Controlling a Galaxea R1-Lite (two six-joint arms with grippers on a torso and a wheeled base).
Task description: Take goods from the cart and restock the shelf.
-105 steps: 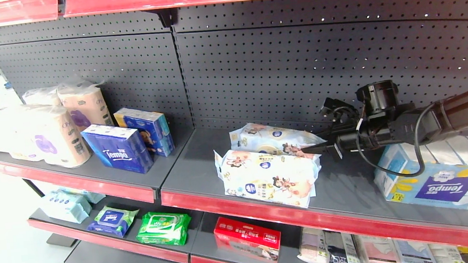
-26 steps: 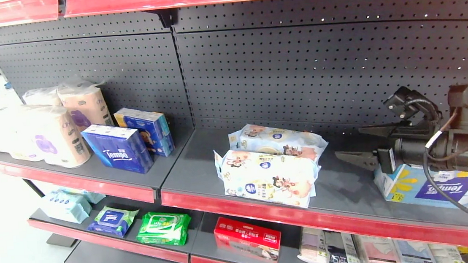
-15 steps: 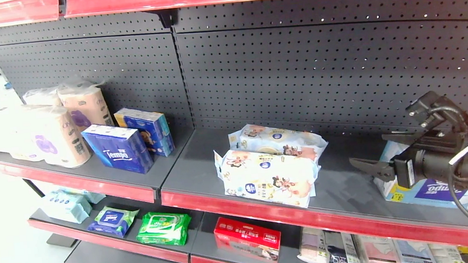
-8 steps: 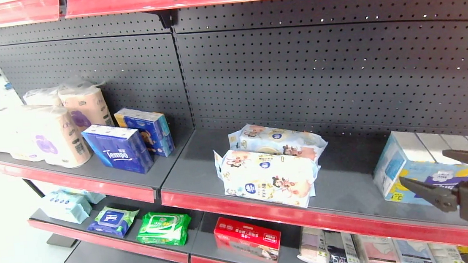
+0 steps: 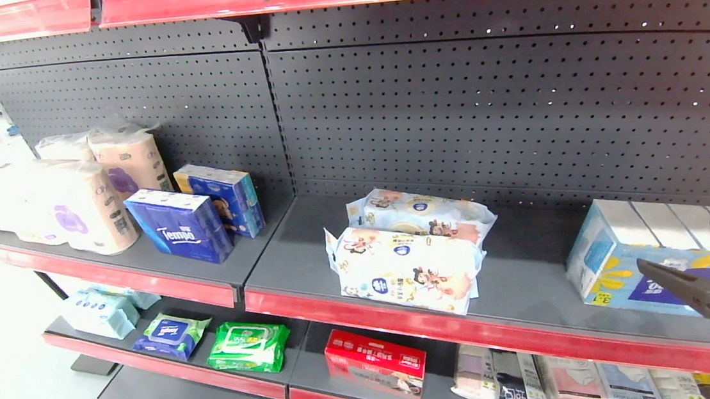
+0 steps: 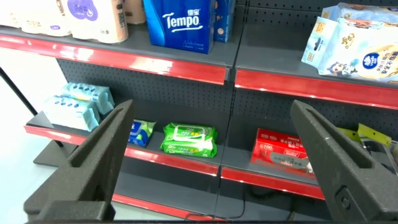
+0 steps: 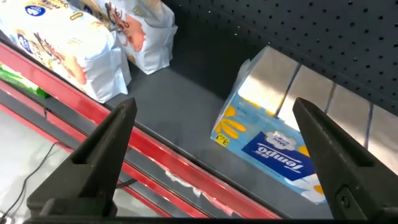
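At the lower right edge of the head view, the right gripper (image 5: 677, 242) stands with its black fingers (image 5: 684, 286) spread and nothing between them. It has drawn back across the frame from the two soft cartoon-printed tissue packs (image 5: 409, 272) at centre, where it hovered seven seconds ago. Both packs lie on the grey metal shelf board with a red front lip (image 5: 530, 293), one behind the other and touching. That placement appears finished, so the next item would have to come from the cart. The left gripper (image 6: 211, 106), likewise agape and empty, faces the lower tiers. A blue-and-white tissue carton with yellow flowers (image 5: 610, 248) sits just behind the right gripper and could be knocked. Dark blue tissue packs (image 5: 178, 224) and wrapped toilet rolls (image 5: 73, 208) occupy the centre left.
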